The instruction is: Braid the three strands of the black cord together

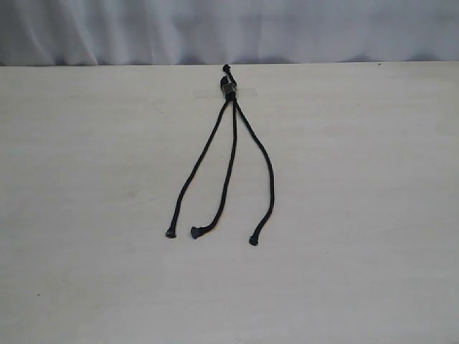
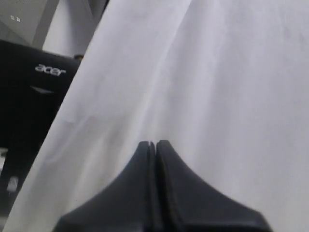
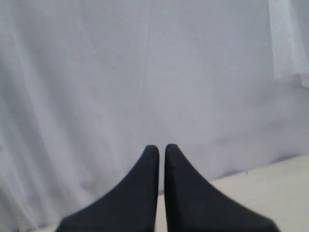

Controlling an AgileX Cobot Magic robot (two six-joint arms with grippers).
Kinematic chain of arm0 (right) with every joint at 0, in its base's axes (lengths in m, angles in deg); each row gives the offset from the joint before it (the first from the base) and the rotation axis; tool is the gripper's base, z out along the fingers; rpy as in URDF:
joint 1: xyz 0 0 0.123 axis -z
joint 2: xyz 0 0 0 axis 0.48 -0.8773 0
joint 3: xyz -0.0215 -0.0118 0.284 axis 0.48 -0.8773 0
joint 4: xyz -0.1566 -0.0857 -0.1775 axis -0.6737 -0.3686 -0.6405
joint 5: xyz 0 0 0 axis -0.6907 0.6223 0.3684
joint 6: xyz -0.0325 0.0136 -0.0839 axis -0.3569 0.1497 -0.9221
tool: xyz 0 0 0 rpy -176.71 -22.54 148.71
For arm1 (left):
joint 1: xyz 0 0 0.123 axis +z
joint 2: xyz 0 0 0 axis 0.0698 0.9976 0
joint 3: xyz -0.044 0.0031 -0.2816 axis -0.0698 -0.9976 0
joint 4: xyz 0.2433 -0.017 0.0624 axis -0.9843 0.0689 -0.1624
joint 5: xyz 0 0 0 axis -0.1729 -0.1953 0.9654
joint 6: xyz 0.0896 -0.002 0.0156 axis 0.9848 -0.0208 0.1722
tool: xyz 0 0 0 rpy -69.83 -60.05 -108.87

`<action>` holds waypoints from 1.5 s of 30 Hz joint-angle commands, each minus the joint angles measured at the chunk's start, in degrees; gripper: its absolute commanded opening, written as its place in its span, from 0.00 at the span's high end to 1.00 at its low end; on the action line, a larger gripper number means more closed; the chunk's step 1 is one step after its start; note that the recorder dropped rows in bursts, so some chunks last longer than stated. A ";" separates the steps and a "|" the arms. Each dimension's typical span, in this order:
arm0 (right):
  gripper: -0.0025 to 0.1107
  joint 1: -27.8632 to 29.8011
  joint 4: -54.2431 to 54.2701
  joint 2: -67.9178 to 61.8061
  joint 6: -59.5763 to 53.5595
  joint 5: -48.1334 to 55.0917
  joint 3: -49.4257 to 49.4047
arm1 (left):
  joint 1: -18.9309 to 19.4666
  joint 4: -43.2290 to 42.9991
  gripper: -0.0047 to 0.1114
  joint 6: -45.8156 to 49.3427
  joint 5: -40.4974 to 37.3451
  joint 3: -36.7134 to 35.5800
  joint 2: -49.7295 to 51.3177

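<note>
Black cord [image 1: 229, 89] at far table [image 1: 373, 215] edge, three strands [image 1: 232, 154] apart

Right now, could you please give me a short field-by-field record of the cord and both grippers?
Black cord: on the table, knotted head near its far edge
Three strands: splayed toward the camera, uncrossed, not braided
Left gripper: shut, holding nothing
Right gripper: shut, holding nothing
</note>
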 commanded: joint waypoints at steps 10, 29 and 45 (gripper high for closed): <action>0.94 0.17 -1.89 -46.94 -8.62 19.17 20.53 | -7.96 -13.70 0.96 -6.51 -16.17 14.51 38.95; 0.94 0.17 12.77 -83.83 -30.06 33.40 50.36 | -34.60 -17.02 0.73 -5.25 -33.46 53.73 97.27; 0.94 0.17 12.94 -86.18 -30.19 32.22 51.34 | -39.33 -15.49 0.56 -5.25 -41.13 69.90 117.34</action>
